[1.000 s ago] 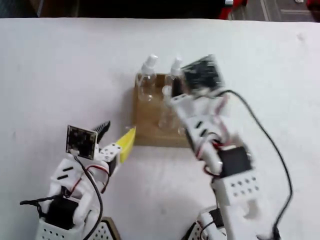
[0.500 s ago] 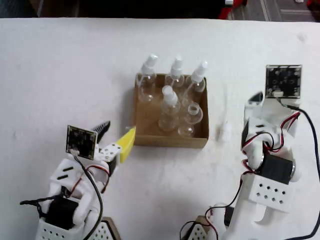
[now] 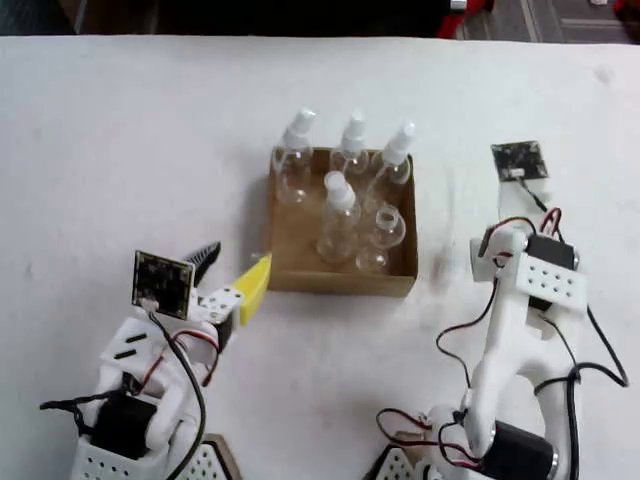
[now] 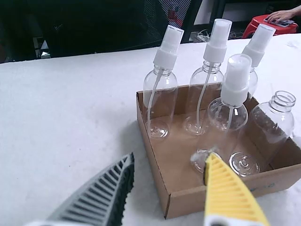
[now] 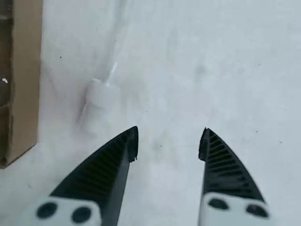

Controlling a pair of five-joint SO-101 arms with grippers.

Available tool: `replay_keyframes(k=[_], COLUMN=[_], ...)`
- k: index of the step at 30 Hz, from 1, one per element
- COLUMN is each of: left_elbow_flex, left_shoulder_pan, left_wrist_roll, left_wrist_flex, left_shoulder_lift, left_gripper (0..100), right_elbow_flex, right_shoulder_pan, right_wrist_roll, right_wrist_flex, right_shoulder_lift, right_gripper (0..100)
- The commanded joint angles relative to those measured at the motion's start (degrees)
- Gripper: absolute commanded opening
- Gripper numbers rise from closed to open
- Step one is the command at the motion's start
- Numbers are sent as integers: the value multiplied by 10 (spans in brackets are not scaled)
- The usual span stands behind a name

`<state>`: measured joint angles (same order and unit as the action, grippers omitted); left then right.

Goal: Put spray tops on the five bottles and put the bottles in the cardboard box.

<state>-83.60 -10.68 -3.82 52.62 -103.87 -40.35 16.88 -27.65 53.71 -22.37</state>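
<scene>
Five bottles (image 4: 160, 89) stand in the cardboard box (image 3: 300, 240). Four wear spray tops (image 4: 168, 47); the fifth bottle (image 4: 275, 117) (near corner, right arm's side) is open-necked. The loose spray top (image 5: 99, 101) lies on the bench (image 3: 130, 130) just beside the box wall, ahead of the right gripper (image 5: 169, 137), whose fingers are spread and empty. The left gripper (image 4: 169, 160), fingers also spread, sits at the box's near corner. Open bench lies all around.
</scene>
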Motion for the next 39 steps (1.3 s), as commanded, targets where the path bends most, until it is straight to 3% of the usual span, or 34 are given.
replay_keyframes(k=[1, 4, 9, 11, 25, 29, 30, 33, 39], left_elbow_flex=[3, 3, 3, 3, 3, 3, 3, 3, 3], left_shoulder_pan=[4, 4, 5, 5, 5, 5, 5, 4, 1], left_wrist_roll=[-2, -2, -2, -3, -2, -2, -2, -2, -2], left_wrist_flex=[-16, -16, -16, -16, -16, -16, -16, -16, -16], left_shoulder_lift=[-6, -6, -6, -6, -6, -6, -6, -6, -6], left_gripper=[225, 225, 225, 225, 225, 225, 225, 225, 225], right_elbow_flex=[32, 32, 28, 31, 33, 33, 33, 33, 33], right_shoulder_pan=[-22, -59, -90, -93, -112, -110, -106, -79, 17], right_wrist_roll=[-29, -23, 113, 132, 140, 140, 140, 140, 141], right_wrist_flex=[4, 3, -52, -66, -128, -139, -139, -138, -134], right_shoulder_lift=[2, 7, 12, 28, 185, 200, 199, 176, 88], right_gripper=[187, 187, 188, 189, 183, 50, 9, 43, 15])
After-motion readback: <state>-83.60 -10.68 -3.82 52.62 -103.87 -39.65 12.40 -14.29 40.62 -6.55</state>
